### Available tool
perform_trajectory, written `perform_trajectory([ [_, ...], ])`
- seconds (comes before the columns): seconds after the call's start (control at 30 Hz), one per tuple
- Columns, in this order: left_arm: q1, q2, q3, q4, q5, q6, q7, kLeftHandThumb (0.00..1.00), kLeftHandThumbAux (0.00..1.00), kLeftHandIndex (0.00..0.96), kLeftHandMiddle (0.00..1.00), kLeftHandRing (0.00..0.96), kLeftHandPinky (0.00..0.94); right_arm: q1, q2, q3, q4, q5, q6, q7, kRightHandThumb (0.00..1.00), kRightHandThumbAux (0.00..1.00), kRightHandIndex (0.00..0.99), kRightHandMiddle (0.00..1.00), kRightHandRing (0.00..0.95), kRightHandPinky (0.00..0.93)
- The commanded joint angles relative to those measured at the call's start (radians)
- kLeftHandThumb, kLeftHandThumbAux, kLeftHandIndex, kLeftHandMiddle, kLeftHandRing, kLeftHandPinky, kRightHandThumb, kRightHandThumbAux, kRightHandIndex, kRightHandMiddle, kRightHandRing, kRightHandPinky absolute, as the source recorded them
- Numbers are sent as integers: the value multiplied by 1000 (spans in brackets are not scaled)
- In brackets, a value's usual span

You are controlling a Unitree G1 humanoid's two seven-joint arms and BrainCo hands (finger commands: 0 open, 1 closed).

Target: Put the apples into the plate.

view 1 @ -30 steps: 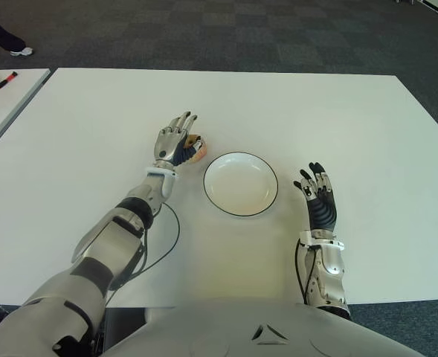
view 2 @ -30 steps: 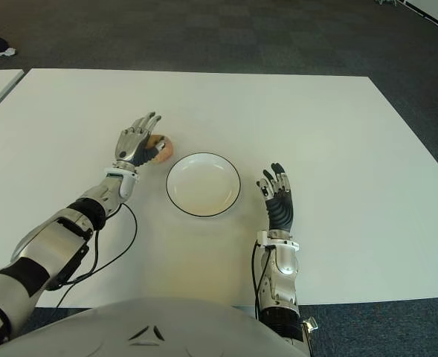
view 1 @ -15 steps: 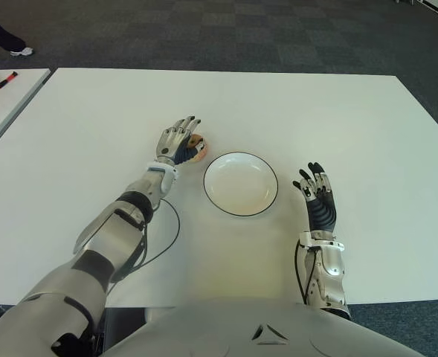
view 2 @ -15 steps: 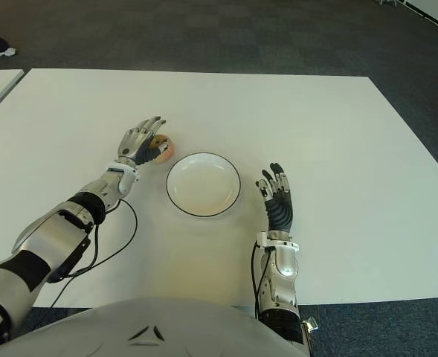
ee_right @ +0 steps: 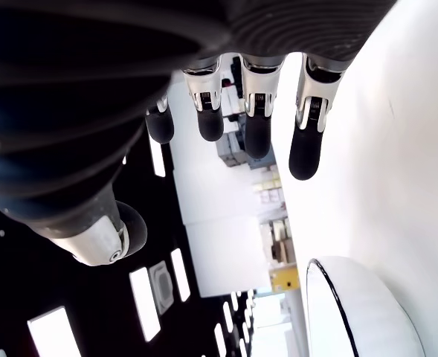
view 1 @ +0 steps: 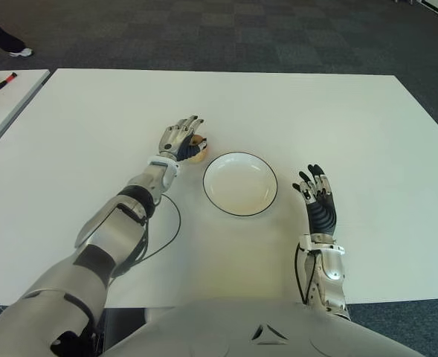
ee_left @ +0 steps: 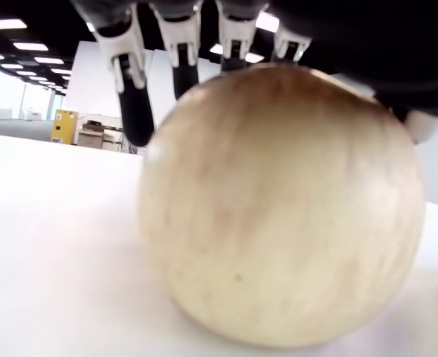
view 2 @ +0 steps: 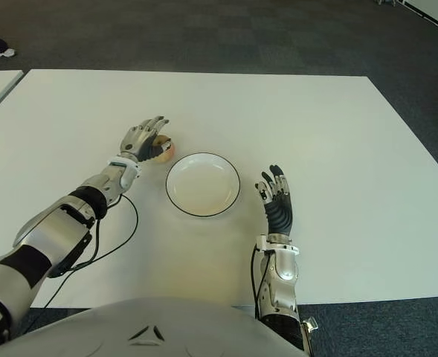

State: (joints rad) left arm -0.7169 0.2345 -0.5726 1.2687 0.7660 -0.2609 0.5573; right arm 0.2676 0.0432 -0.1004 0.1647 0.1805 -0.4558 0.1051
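One yellowish apple with a reddish blush sits on the white table, just left of the empty white plate with a dark rim. My left hand hovers over the apple from the left. Its fingers are stretched out above the fruit and not closed round it. In the left wrist view the apple stands on the table under the palm. My right hand is open, fingers up, to the right of the plate, whose rim shows in its wrist view.
A black cable loops on the table beside my left forearm. A second white table with small items on it stands at the far left. Beyond it, a person's shoes show on the dark carpet.
My left hand has tipped forward and lowered over the apple, covering more of it. The right hand and the plate have not moved.
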Motion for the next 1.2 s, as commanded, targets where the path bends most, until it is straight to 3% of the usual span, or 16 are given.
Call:
perform_trajectory([
  [0.03,32,-3,-36,26,24,37,-66,489,262,20,15,132,317,13,8,3,-13,-3,24,-6,434,617,71,64,116,257],
  [0.43,45,-17,-63,32,17,58,-101,475,257,15,16,155,347,37,16,8,-43,-3,34,-13,438,609,73,64,114,251],
  [1.2,65,-23,-80,18,6,51,-124,492,260,25,4,126,319,44,19,8,-51,-2,49,-16,441,605,69,61,109,245],
])
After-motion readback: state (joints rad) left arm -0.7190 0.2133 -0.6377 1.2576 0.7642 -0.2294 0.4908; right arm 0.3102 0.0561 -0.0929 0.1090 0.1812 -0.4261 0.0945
